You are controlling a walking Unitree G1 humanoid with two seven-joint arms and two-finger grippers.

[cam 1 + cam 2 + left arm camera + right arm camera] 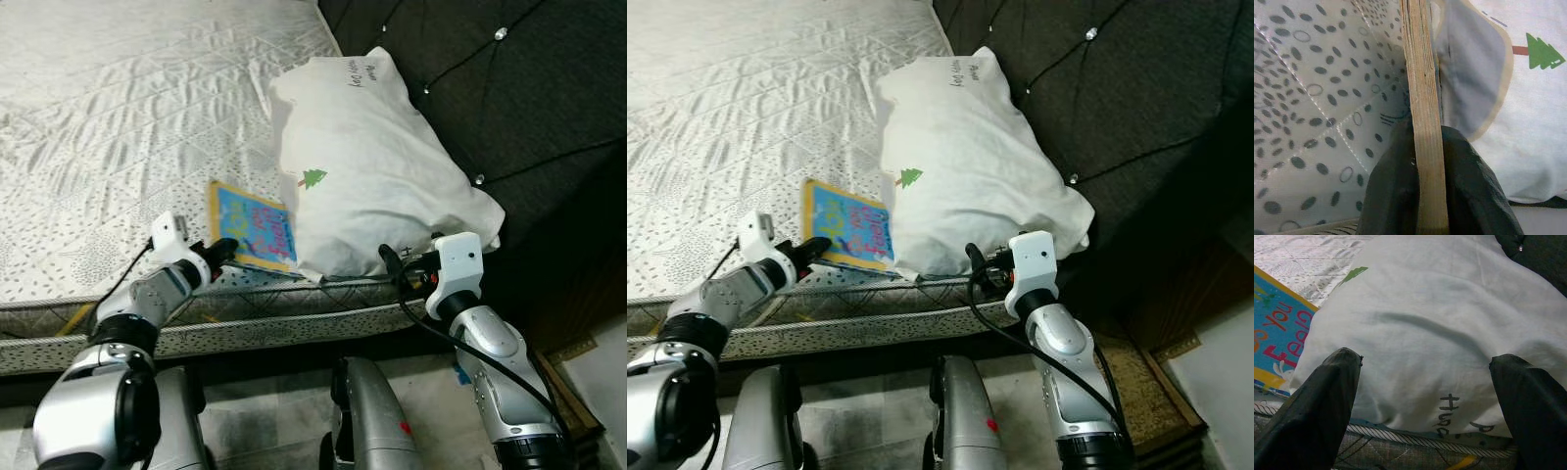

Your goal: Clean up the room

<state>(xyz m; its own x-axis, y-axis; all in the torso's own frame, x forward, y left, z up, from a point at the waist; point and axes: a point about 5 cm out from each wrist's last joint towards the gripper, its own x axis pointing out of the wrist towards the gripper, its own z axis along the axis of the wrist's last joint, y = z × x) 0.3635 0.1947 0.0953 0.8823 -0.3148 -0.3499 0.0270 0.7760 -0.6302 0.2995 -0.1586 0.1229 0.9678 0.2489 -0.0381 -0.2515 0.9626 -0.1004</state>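
Down at the near edge of the bed [118,117], the mattress shows a quilted white cover, creased and sprinkled with small grey dots and rings, with a piped seam running along its side. Tilted up on it close to that edge is a thin picture book [253,227], a blue cover with a yellow border and bright lettering, its far corner tucked just under the pillow [372,176]. The pillow is soft and plump, white cotton with a small green tree printed on it and some handwriting-style lettering near its top, and it leans back against the dark, button-tufted headboard [509,88]. The left gripper [221,251] is right on the book's near corner, and the wrist view makes it plain: both black fingers [1386,196] are pinching the book, one on each face, with the worn, tan page edge running straight up between them. The right gripper [1425,382] sits at the mattress edge right below the pillow's lower end, its fingers spread wide apart with nothing between them but the pillow's smooth fabric beyond. There is open mattress stretching away to the left of the book, while on the right the headboard closes in tight beside the pillow. Below the bed lies a pale tiled floor [255,401].
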